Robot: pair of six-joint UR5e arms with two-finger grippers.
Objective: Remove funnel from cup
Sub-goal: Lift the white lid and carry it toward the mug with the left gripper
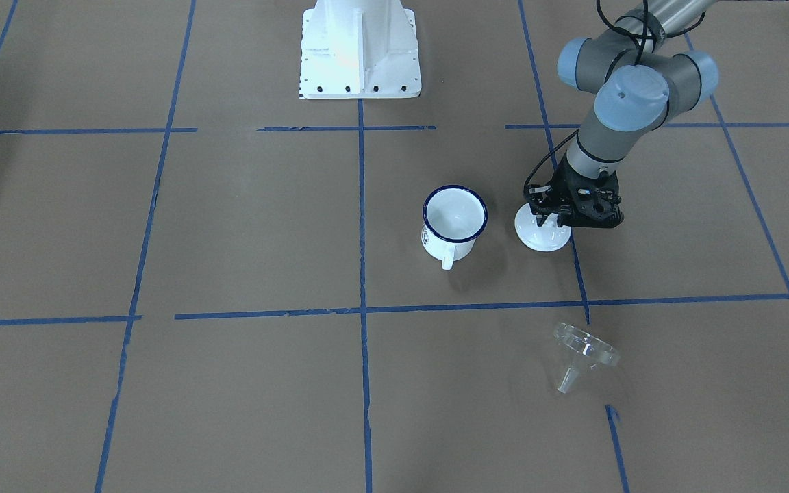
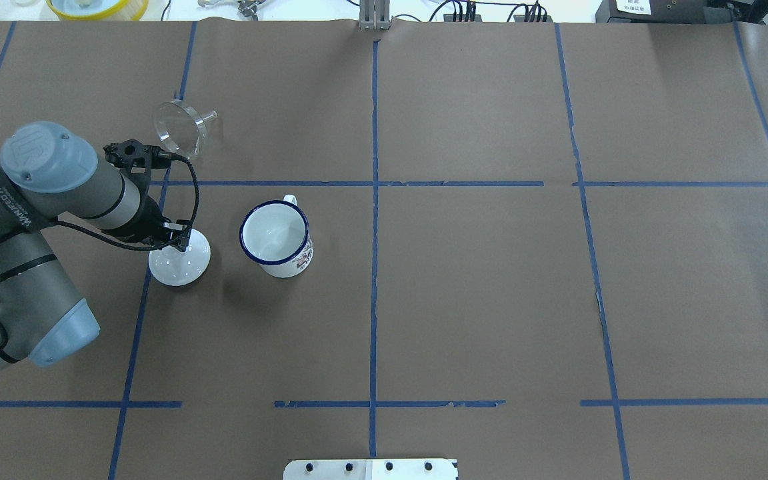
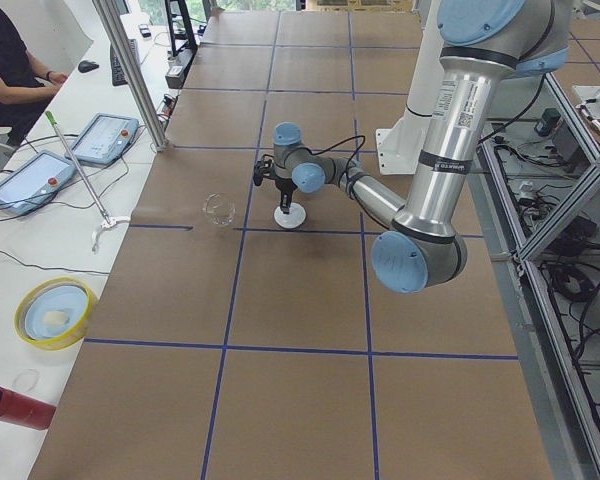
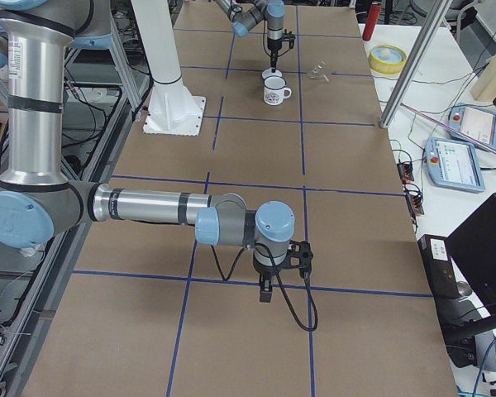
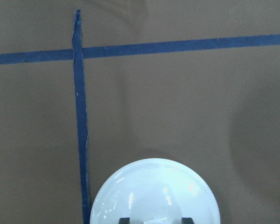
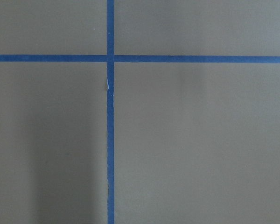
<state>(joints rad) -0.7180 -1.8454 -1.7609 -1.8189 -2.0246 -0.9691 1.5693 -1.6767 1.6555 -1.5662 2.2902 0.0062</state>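
I count one funnel (image 2: pixel 181 127) in the upper left of the overhead view, with one cup (image 2: pixel 276 238) and one lid (image 2: pixel 179 263) below it. There are two grippers, the left gripper (image 2: pixel 177 245) and the right gripper (image 4: pixel 267 291). On the side bench I see two tablets (image 3: pixel 25 180) and one yellow bowl (image 3: pixel 55 312).
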